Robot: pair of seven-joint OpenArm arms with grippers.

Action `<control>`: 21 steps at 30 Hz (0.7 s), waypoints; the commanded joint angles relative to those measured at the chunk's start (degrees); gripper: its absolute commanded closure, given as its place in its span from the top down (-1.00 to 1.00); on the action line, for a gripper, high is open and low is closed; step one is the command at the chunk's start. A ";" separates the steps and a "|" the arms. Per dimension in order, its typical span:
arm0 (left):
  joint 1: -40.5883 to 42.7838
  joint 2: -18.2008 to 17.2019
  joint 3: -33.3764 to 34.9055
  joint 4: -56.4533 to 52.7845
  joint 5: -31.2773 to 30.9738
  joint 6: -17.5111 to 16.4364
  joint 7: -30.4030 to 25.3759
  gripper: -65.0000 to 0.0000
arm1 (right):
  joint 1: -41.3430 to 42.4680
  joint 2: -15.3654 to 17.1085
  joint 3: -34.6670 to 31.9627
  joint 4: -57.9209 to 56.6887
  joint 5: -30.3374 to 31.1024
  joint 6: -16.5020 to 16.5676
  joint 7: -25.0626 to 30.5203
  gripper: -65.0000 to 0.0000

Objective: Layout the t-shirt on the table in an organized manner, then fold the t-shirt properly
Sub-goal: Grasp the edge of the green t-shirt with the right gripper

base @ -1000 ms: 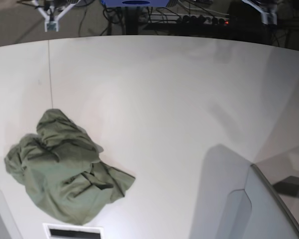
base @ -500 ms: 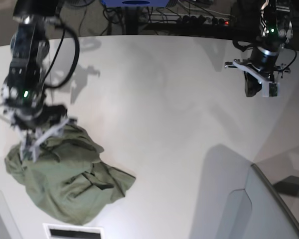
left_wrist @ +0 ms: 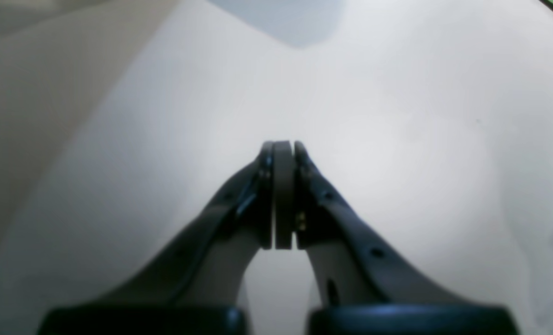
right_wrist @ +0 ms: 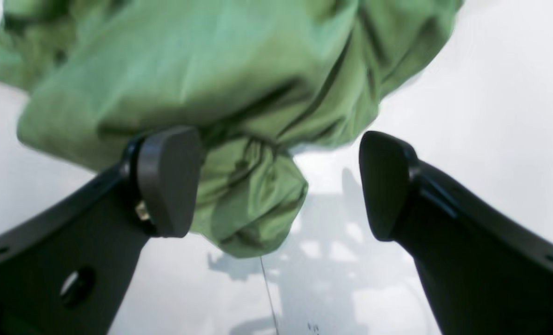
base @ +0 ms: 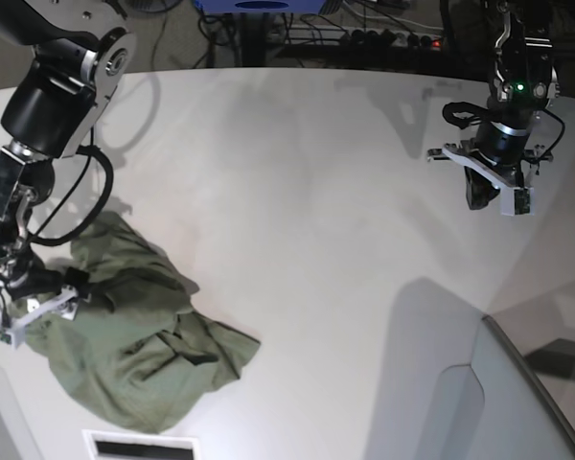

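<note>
Since half a second ago the right arm has been swung higher and further toward the near-left edge of the surface (base: 297, 172), so that the right tool (right_wrist: 276, 186) is now brought to the left margin of the t-shirt (base: 125, 335); the left arm is seen hardly changed, held high at the far right. The t-shirt is found crumpled in a loose heap at the near-left part of the surface, unspread, collar and sleeves not made out. In the right wrist view the right tool is seen spread wide, a rounded fold of green cloth lying between the pads, one pad (right_wrist: 169, 181) touching or just beside the cloth, nothing yet gripped. The left tool (left_wrist: 283, 195) is seen pressed together on nothing, over bare surface, well apart from the shirt. The cloth is judged light, soft and limp: it will likely sag and drag when lifted, and layers may be pinched together. A hold is best taken on a single outer edge, hem or shoulder seam, rather than on the bunched middle, so that the heap can be shaken open.
</note>
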 commanded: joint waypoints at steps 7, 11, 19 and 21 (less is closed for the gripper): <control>0.33 0.19 -3.58 0.20 0.13 0.30 -1.23 -1.00 | 8.52 5.52 -0.02 -8.25 0.60 0.04 1.26 0.50; 0.33 2.39 -7.01 0.20 0.13 0.30 -1.14 -1.00 | 10.10 6.40 -0.46 -9.83 0.60 0.31 1.17 0.50; 0.41 2.65 -7.71 0.28 -0.22 0.30 -1.05 -0.24 | 14.67 6.40 -0.54 -19.24 0.51 0.31 3.72 0.51; 1.29 2.74 -7.71 0.28 -0.22 0.30 -1.05 0.05 | 15.99 6.49 -0.63 -24.16 0.34 0.31 5.66 0.51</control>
